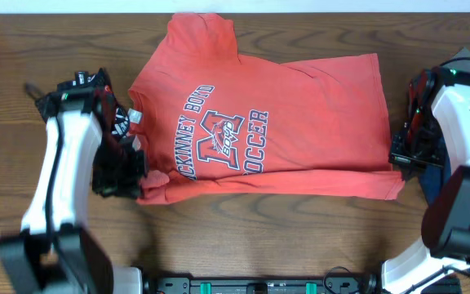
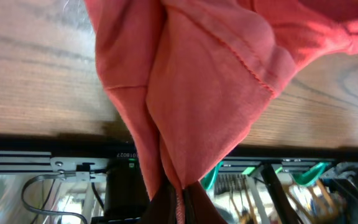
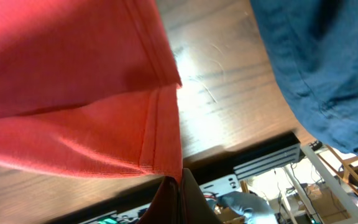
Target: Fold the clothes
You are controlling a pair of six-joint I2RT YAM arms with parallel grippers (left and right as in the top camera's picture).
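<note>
You have the coral-red T-shirt (image 1: 300, 122) lying print-up across the counter (image 1: 47, 41), with the collar end toward your left arm and the hem toward your right. Your left gripper (image 2: 180, 200) is closed on a bunch of red cloth at the near left corner, by the shoulder. The wrist view shows the fabric gathered into folds that run down into the pinched jaws. Your right gripper (image 3: 178, 194) is closed on the near hem corner, with the stitched edge running straight into its tips.

With both near corners gripped, this looks like spreading the shirt flat before the first fold. The next move probably calls for lowering both corners and letting them go. You would keep the edge taut between them and lay it down without dragging the rest of the shirt. The left grip holds a bundle rather than a clean edge, so that end may land wrinkled.

A navy garment (image 3: 316, 62) lies near your right gripper, apart from the red hem with bare wood between them; keep it out of the way.

No bin, basket or tray shows in any view. The clothes rest directly on the counter.
</note>
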